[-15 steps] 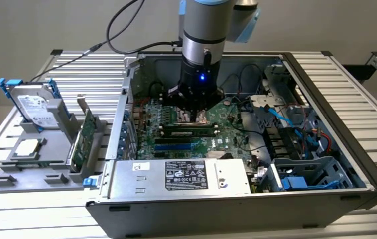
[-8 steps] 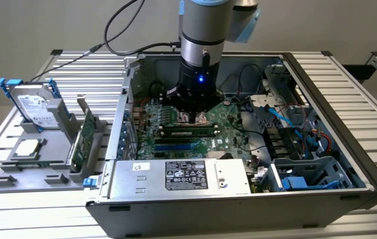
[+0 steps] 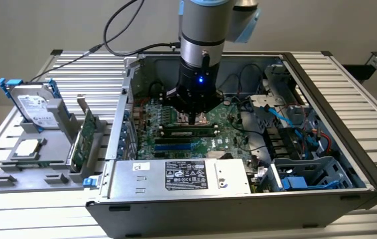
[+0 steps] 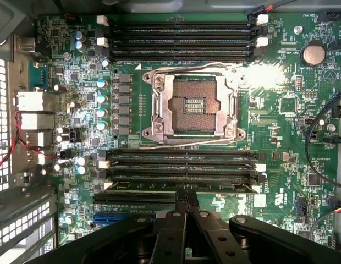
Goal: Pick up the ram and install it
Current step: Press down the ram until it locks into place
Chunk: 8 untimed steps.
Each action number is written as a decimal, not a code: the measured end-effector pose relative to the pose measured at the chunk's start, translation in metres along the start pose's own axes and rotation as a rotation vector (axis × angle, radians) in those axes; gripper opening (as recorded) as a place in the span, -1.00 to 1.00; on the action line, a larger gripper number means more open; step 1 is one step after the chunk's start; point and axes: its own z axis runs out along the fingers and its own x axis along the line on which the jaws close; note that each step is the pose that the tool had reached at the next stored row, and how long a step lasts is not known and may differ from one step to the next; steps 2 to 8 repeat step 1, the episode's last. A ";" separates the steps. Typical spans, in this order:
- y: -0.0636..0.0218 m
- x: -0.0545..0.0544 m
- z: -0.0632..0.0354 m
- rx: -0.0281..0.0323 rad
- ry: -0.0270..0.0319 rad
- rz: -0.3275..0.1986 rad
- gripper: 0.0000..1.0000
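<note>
Green and thin, the ram [image 3: 188,132] apparently sits in a slot beside the CPU socket [image 4: 193,105], gripper [image 4: 186,193] jaws together on its top edge; stiff, light, fragile, best held by its edges.

An open grey metal computer case [image 3: 295,211] lies on a slatted aluminium table [image 3: 347,74], with a silver power supply box bearing a white label [image 3: 185,175] at its near edge and blue cables [image 3: 288,117] on the exterior view's right. On the green motherboard [image 4: 280,126] sits an empty square processor socket in a metal frame [image 4: 191,104]. On the exterior view's left, a grey plastic holder [image 3: 32,172] carries a silver hard drive [image 3: 34,107], standing upright, a wide green expansion card with a metal bracket [image 3: 82,137] and a small square processor chip [image 3: 29,147].
</note>
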 end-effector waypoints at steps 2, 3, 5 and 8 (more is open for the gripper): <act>0.0000 0.000 0.0000 -0.0001 0.0000 0.000 -0.79; 0.0000 0.000 0.0000 -0.0001 0.0000 0.000 -0.79; 0.0000 0.000 0.0000 -0.0001 0.0000 0.000 -0.79; 0.0000 0.000 0.0000 -0.0001 0.0000 0.000 -0.79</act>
